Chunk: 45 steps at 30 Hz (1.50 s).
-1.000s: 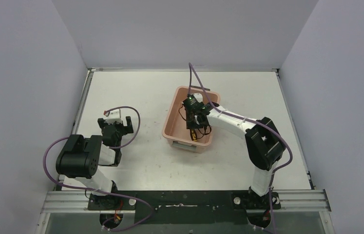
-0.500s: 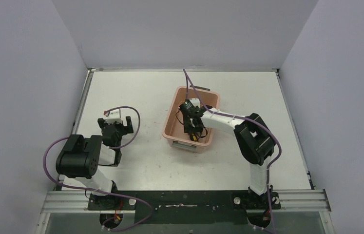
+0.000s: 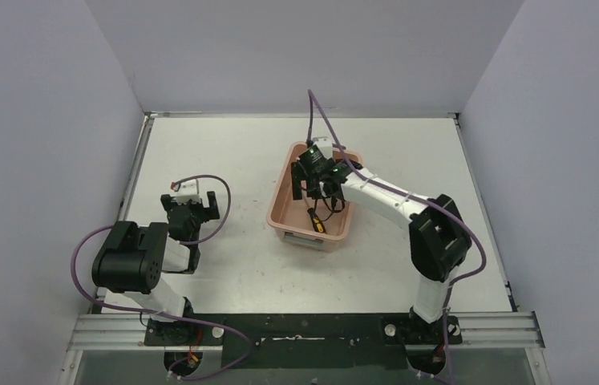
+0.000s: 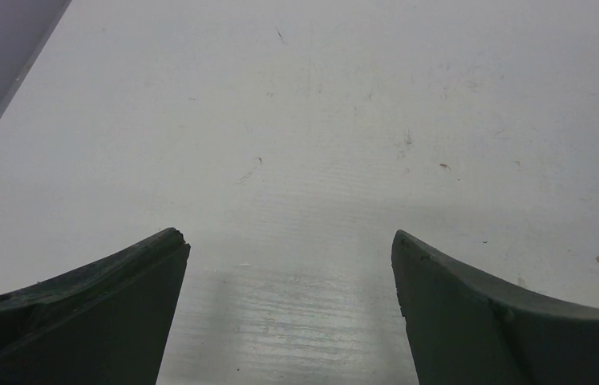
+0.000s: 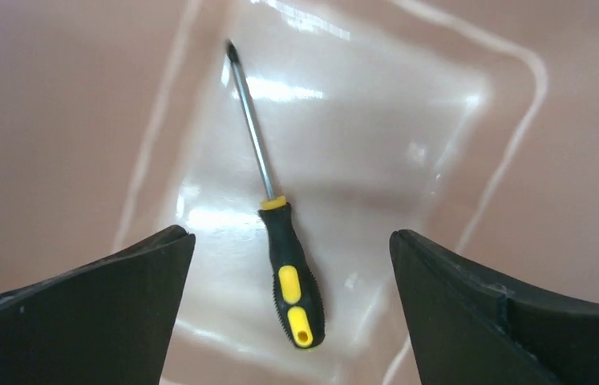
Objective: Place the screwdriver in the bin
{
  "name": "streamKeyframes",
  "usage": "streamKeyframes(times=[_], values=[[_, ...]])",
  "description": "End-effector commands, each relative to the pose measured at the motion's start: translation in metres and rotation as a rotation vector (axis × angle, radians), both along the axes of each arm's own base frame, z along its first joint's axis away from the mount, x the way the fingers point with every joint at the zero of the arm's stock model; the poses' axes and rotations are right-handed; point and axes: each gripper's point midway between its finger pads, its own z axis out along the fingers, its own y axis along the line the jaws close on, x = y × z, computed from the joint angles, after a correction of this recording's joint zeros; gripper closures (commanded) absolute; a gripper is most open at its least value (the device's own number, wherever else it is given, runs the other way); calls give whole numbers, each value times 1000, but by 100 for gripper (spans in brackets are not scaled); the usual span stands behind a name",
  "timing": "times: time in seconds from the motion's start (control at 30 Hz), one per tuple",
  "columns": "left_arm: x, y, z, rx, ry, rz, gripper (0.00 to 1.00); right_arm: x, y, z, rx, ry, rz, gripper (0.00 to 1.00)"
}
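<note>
Screwdriver lies on bin floor, below and between parted right fingers.

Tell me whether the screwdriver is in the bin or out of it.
In. The screwdriver lies flat on the floor of the bin, its walls around it, and the open right gripper above holds nothing.

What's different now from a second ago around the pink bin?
The right end effector opened and let go of the small black-and-yellow-handled screwdriver, which now lies flat on the floor of the salmon-pink plastic bin. It also lifted and shifted toward the bin's far end. The bin itself and the open left end effector stayed put.
</note>
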Motion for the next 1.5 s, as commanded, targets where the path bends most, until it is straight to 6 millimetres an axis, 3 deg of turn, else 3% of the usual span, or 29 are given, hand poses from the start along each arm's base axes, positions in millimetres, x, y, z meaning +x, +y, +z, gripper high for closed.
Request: streamKeyframes(times=[0.0,0.17,0.3,0.53,0.73,0.87,0.97,1.07,1.2,1.47], values=[[9,-1,16,-5,-59,-1,3,23,-7,116,61,-270,-10,0],[9,-1,16,-4,-58,-2,3,20,-27,170,88,-414,8,0],[9,-2,16,-4,-59,-2,3,24,-78,191,76,-511,-91,0],[9,-2,16,-5,-59,-1,3,19,-194,182,-9,-624,-310,0],[9,-1,16,-4,-59,-2,3,4,-265,137,-46,-671,-433,0],[9,-1,16,-4,-60,-2,3,-6,-279,105,-36,-735,-417,0],[9,-1,16,-4,-60,-2,3,-18,-287,70,-52,-738,-424,0],[9,-1,16,-4,-60,-2,3,-25,-286,52,-43,-735,-420,0],[9,-2,16,-4,-59,-2,3,-28,-284,42,-26,-738,-408,0],[9,-2,16,-3,-62,-1,3,-28,-285,45,-19,-755,-425,0]])
